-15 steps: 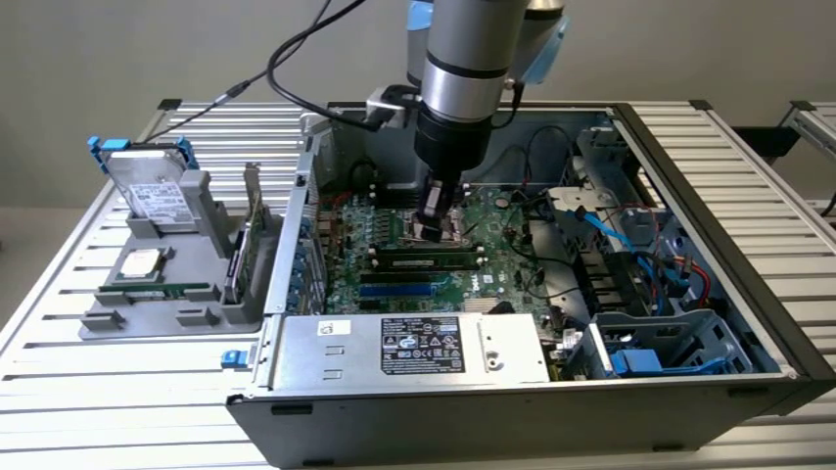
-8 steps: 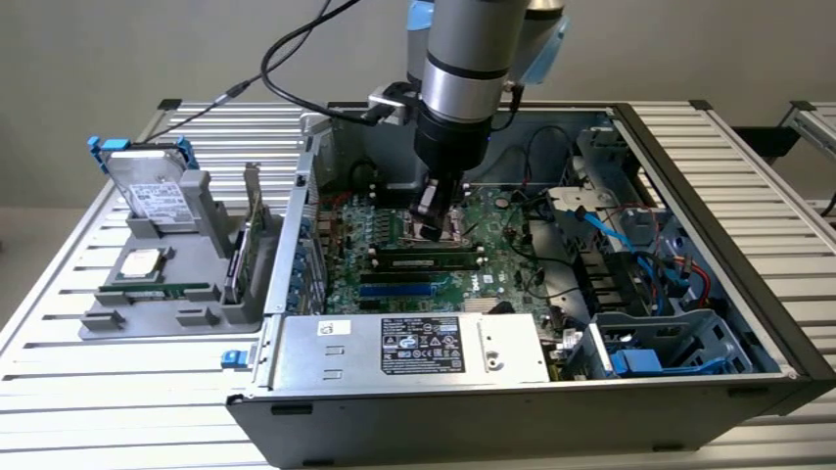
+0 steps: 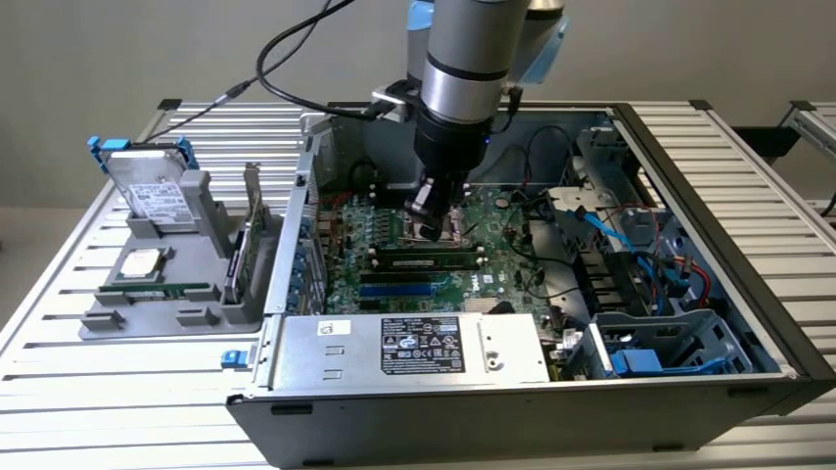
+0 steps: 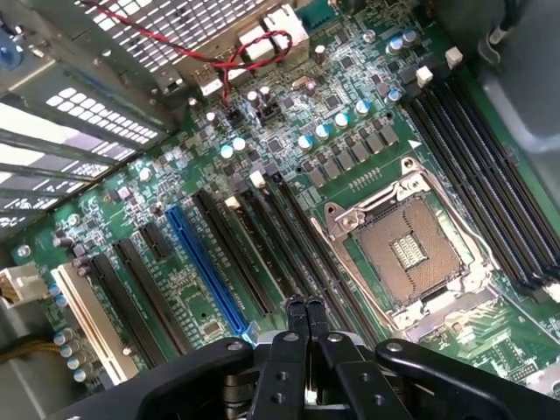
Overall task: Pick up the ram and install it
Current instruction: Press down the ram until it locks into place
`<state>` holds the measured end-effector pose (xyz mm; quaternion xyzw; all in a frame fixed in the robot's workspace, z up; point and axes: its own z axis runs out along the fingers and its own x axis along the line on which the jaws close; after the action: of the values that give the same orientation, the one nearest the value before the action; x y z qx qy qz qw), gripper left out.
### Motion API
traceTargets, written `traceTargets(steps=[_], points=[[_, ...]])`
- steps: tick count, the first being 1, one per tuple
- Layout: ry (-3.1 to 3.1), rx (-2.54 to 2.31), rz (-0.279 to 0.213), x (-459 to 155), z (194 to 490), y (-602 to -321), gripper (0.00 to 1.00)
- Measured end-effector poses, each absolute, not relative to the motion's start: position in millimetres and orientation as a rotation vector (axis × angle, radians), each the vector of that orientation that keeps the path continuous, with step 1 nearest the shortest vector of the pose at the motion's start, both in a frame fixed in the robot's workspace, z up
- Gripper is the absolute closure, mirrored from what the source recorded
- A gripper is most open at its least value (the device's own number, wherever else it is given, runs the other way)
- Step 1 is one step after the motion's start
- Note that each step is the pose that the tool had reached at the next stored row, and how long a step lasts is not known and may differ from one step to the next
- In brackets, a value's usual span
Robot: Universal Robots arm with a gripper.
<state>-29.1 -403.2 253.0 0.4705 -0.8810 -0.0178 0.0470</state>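
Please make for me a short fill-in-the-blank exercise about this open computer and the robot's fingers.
1. The fingers are ___ and hold nothing.
2. One long slot on the motherboard is bright ___.
3. The square processor socket has ___ chip in it.
Missing words: shut; blue; no.

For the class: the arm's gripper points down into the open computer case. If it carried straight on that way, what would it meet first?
Probably the motherboard: the shut gripper points down at the black memory slots beside the CPU socket. The ram lies nearby; depth is hard to judge.
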Motion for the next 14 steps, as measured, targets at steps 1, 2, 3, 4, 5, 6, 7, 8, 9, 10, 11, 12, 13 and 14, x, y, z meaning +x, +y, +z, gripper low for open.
traceTargets(steps=[1,2,3,4,5,6,7,8,9,10,11,12,13,14], points=[[-2.696,1.419,-0.053,-29.1,252.8,-403.2,0.90],[-2.704,1.402,-0.052,-29.1,252.7,-403.2,0.90],[-2.712,1.386,-0.051,-29.1,252.4,-403.2,0.90],[-2.720,1.370,-0.049,-29.1,252.3,-403.2,0.90],[-2.727,1.354,-0.047,-29.1,252.1,-403.2,0.90],[-2.734,1.338,-0.045,-29.1,251.9,-403.2,0.90],[-2.742,1.321,-0.043,-29.1,251.7,-403.2,0.90],[-2.749,1.304,-0.041,-29.1,251.5,-403.2,0.90],[-2.756,1.289,-0.039,-29.1,251.3,-403.2,0.90],[-2.763,1.272,-0.037,-29.1,251.1,-403.2,0.90],[-2.770,1.255,-0.034,-29.1,250.9,-403.2,0.90],[-2.777,1.240,-0.032,-29.1,250.7,-403.2,0.90],[-2.783,1.224,-0.030,-29.1,250.5,-403.2,0.90],[-2.790,1.208,-0.028,-29.1,250.3,-403.2,0.90]])
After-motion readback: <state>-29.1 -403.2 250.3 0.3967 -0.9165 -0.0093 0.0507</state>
